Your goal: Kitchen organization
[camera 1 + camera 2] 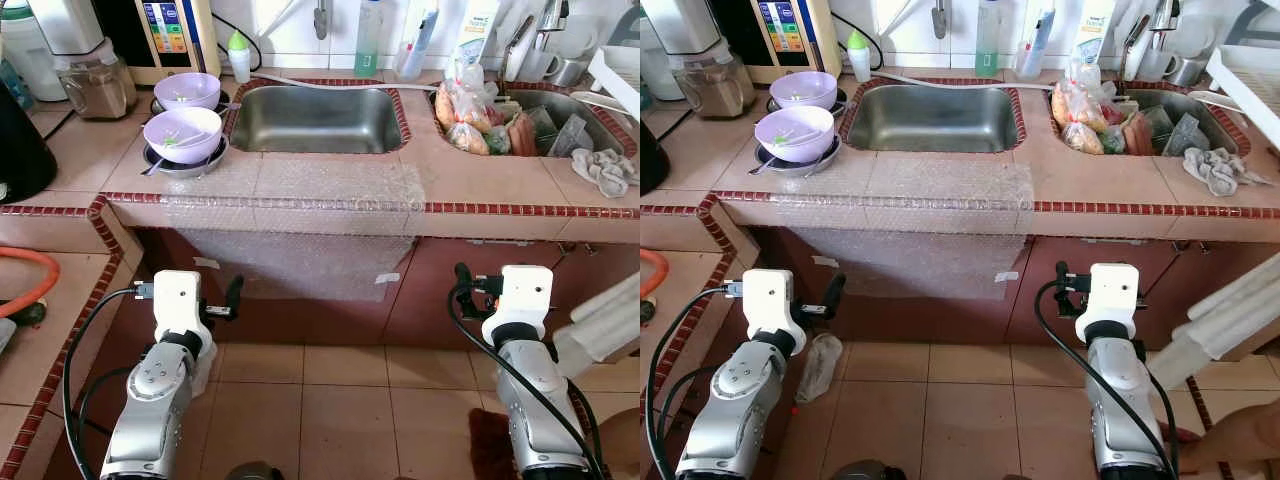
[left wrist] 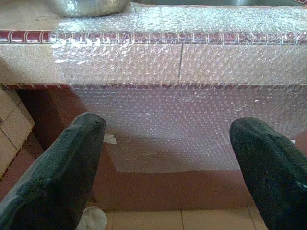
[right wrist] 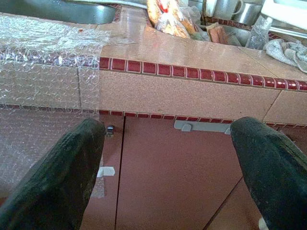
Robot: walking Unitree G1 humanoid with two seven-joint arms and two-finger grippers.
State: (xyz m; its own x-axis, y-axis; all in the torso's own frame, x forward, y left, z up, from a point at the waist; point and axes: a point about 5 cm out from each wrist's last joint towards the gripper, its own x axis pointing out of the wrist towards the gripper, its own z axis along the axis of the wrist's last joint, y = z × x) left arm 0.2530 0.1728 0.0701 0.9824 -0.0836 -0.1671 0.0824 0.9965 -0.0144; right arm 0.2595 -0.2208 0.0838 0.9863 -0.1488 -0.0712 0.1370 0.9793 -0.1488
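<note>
My left gripper (image 2: 168, 158) and right gripper (image 3: 168, 163) hang empty, fingers spread, below the counter (image 1: 480, 180). Above, purple bowls (image 1: 183, 133) sit stacked beside the sink (image 1: 315, 120); bagged food (image 1: 470, 110) fills the other basin. Nothing looks organised yet.

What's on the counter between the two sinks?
A pale hose: it lies across the back of the tiled strip between the empty sink and the food-filled sink in the left eye view.

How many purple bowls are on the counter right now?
2. The nearer purple bowl sits on a metal plate left of the sink; the farther purple bowl is just behind it, near the blender. None seem hidden.
</note>
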